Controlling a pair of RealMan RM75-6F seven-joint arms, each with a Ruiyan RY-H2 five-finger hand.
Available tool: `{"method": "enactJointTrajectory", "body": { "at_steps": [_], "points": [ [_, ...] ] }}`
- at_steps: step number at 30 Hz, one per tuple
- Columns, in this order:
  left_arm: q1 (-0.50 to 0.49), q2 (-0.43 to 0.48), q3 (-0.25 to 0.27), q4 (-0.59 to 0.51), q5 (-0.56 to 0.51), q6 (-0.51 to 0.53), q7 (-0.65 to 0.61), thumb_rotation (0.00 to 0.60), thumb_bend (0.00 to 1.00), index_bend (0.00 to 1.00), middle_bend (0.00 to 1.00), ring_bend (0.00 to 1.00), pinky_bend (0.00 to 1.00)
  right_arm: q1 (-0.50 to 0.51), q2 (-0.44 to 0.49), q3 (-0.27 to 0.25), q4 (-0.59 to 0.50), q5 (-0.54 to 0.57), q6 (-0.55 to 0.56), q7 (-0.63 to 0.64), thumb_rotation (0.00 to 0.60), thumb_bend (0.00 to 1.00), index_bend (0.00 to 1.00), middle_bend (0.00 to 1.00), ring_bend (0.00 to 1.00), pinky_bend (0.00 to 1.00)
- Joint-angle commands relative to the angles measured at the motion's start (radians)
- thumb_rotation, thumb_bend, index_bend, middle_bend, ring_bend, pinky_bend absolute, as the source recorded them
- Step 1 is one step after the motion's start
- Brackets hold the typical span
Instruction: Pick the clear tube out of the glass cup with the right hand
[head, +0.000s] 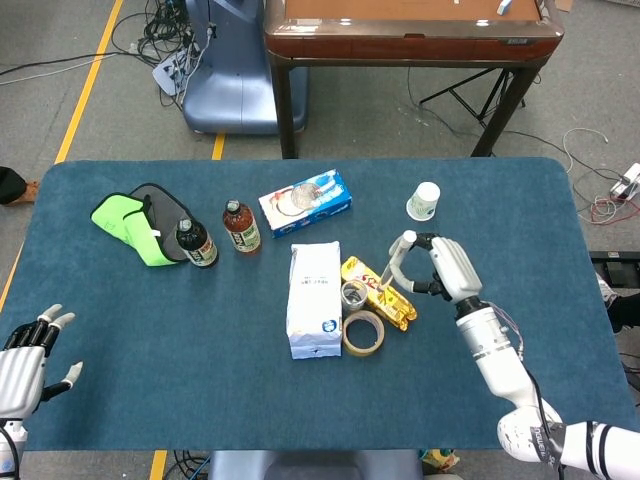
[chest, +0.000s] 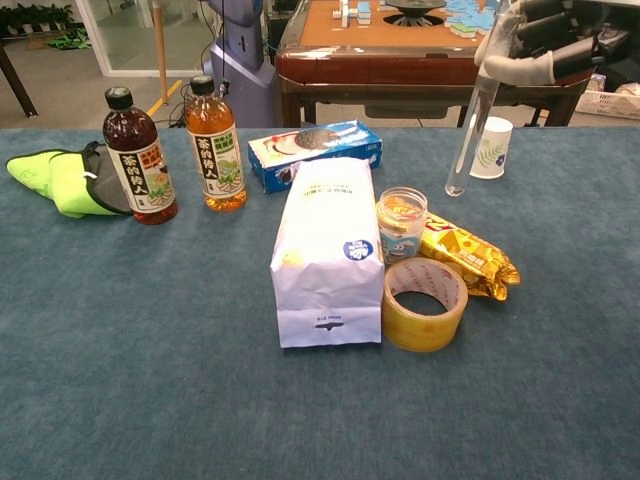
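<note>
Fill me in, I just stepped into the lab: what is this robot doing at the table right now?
The right hand holds a clear tube by its top, roughly upright above the blue table, lower end clear of the cloth. It hangs between the paper cup and the yellow snack packet, near the glass cup. The left hand is open at the table's near left edge, holding nothing.

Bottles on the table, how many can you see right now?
2. A dark bottle stands at the table's left beside the green cloth; an amber bottle stands just right of it, left of the blue box. None looks hidden.
</note>
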Motion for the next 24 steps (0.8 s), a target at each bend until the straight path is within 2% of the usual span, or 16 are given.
{"method": "enactJointTrajectory", "body": {
  "at_steps": [1,5,8,11,16,21,24],
  "points": [
    [-0.001,0.000,-0.001,-0.001,0.000,-0.001,0.001,0.600,0.30,0.18,0.09,0.17,0.14,-0.006,-0.008,-0.020,0.050,-0.048,0.028,-0.104,0.600,0.51,0.72,0.52,0.40,0.28],
    [-0.005,-0.002,-0.002,-0.003,0.001,-0.004,0.004,0.600,0.30,0.18,0.09,0.17,0.14,0.000,-0.033,-0.049,0.111,-0.118,0.095,-0.255,0.600,0.51,0.72,0.52,0.40,0.28],
    [-0.007,-0.004,0.001,-0.004,0.001,-0.009,0.006,0.600,0.30,0.18,0.09,0.17,0.14,0.002,-0.050,-0.059,0.132,-0.140,0.116,-0.296,0.600,0.51,0.72,0.52,0.40,0.28],
    [-0.005,-0.004,0.002,-0.003,-0.001,-0.008,0.005,0.600,0.30,0.18,0.09,0.17,0.14,-0.001,-0.056,-0.053,0.109,-0.119,0.096,-0.234,0.600,0.51,0.72,0.52,0.40,0.28],
    [-0.001,-0.002,0.002,-0.003,-0.001,-0.002,0.003,0.600,0.30,0.18,0.09,0.17,0.14,-0.003,-0.026,-0.029,0.039,-0.053,0.000,-0.040,0.600,0.51,0.72,0.52,0.41,0.28],
    [-0.002,-0.001,0.003,-0.003,0.000,-0.003,0.003,0.600,0.30,0.18,0.09,0.17,0.14,-0.003,-0.017,-0.035,0.044,-0.058,-0.013,-0.027,0.600,0.51,0.72,0.52,0.42,0.30],
    [-0.002,-0.001,0.002,-0.003,-0.001,-0.004,0.004,0.600,0.30,0.18,0.09,0.17,0.14,-0.002,-0.034,-0.049,0.099,-0.107,0.045,-0.132,0.600,0.51,0.72,0.53,0.42,0.30]
  ]
}}
